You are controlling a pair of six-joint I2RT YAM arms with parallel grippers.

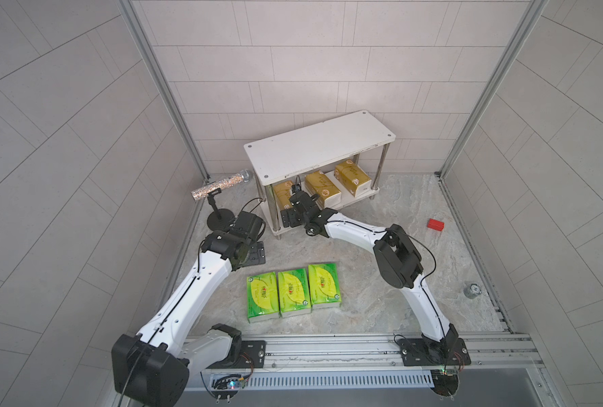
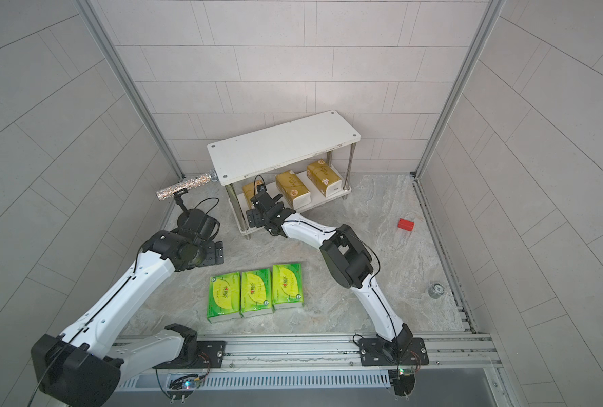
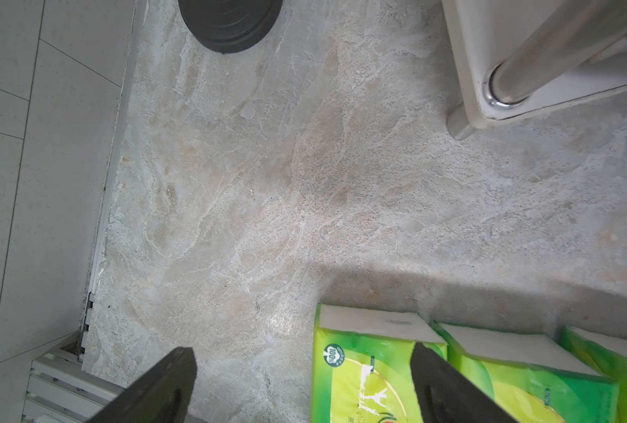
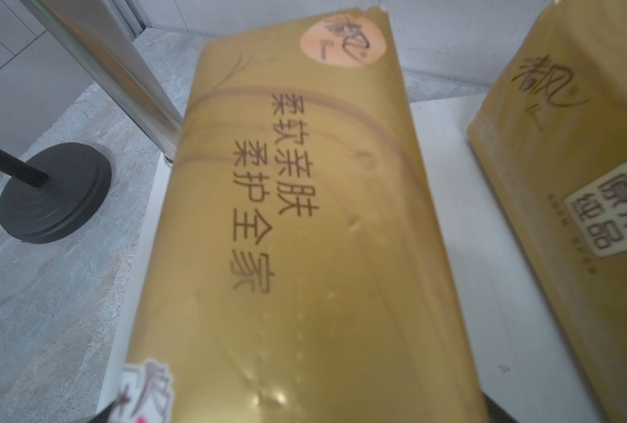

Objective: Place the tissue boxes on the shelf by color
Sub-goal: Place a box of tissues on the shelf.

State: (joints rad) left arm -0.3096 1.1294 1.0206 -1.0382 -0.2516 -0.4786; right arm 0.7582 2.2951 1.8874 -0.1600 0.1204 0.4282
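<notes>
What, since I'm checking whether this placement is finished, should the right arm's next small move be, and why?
Probably draw the right pincer straight back out of the chrome-legged white shelf: the shiny gold tissue pack between its jaws already rests on the white lower board beside two more gold packs, while three bright green packs wait on the grey marbled table.

Left gripper hovers spread wide; right gripper, outstretched, possibly likewise.

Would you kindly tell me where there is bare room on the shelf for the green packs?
The white chrome-legged shelf is entirely bare on its top board, edge to edge. Its lower board is crowded: three shiny gold tissue packs fill it, leaving only slim gaps.
</notes>
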